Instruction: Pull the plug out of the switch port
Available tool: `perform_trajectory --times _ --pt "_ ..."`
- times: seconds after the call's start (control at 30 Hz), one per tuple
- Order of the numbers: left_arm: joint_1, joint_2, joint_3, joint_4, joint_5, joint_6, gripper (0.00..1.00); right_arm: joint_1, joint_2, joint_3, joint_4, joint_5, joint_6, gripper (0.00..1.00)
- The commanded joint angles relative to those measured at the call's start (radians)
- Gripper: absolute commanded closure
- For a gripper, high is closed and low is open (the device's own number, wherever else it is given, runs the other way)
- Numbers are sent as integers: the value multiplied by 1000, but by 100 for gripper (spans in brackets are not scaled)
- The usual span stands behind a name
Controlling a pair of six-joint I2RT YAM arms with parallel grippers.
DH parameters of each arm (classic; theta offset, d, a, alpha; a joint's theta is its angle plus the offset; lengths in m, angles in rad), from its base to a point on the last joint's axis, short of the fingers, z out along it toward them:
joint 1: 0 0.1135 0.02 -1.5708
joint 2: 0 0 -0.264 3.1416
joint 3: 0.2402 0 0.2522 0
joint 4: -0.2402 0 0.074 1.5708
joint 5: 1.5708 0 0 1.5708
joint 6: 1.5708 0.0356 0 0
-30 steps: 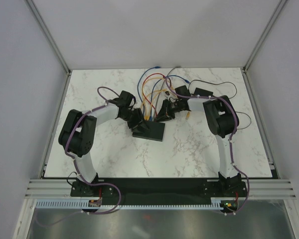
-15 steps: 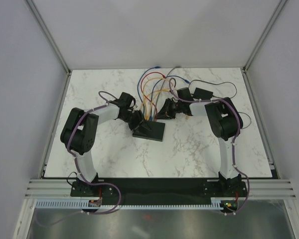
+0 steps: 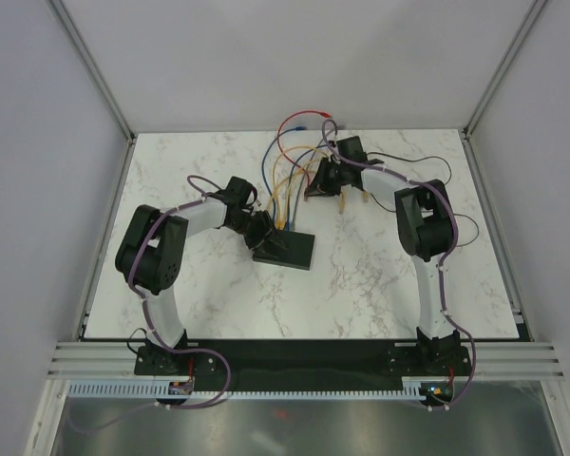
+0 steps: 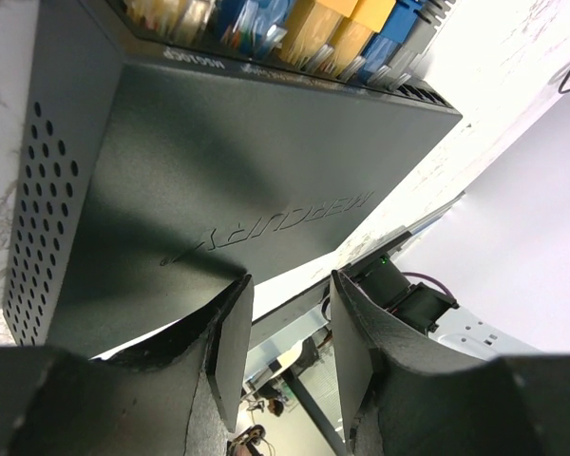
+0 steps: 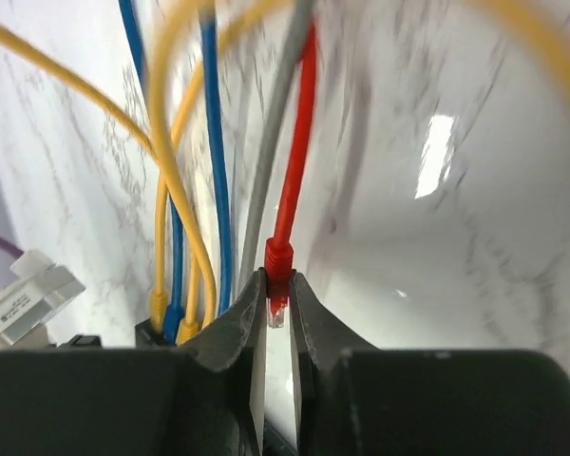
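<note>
Pincer on the right arm (image 5: 276, 285) is clenching the red plug (image 5: 279, 255) near the worktop's (image 3: 380, 275) far edge, well apart from the switch (image 3: 287, 249) lying mid-worktop. The left pincer (image 4: 290, 285) is standing parted at the switch's left end.

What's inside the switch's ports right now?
In the switch sit yellow plugs and blue plugs. The red plug is out, pinched in the right gripper. What lies behind them is covered.

Cable loops (image 3: 277, 183) behind switch (image 3: 291, 251)
</note>
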Motion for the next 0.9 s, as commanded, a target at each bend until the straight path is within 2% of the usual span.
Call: perform_trajectory --times 0.0,0.07,0.17,0.3,0.4,0.57,0.7,0.87 --pt "-3 37 -44 -62 -158 61 52 -31 42 191 -272 127 -225 100" --pt "-3 32 -41 -62 -158 67 52 -39 77 233 -336 93 -230 100" --pt "-3 24 -41 -63 -153 70 52 -41 47 199 -369 128 -227 100" --pt "-10 21 -39 -60 -156 81 53 -42 -13 198 -399 229 -233 100" --pt "-16 15 -39 -59 -147 84 53 -47 -12 247 -459 245 -243 100" --pt "-20 -14 -33 -57 -153 93 53 -53 -19 296 -634 349 -234 100" --pt "-20 -29 -23 -59 -154 98 53 -53 -131 187 -679 241 -208 100" --pt "-20 -22 -12 -60 -148 99 53 -54 -240 22 -752 214 -202 100"
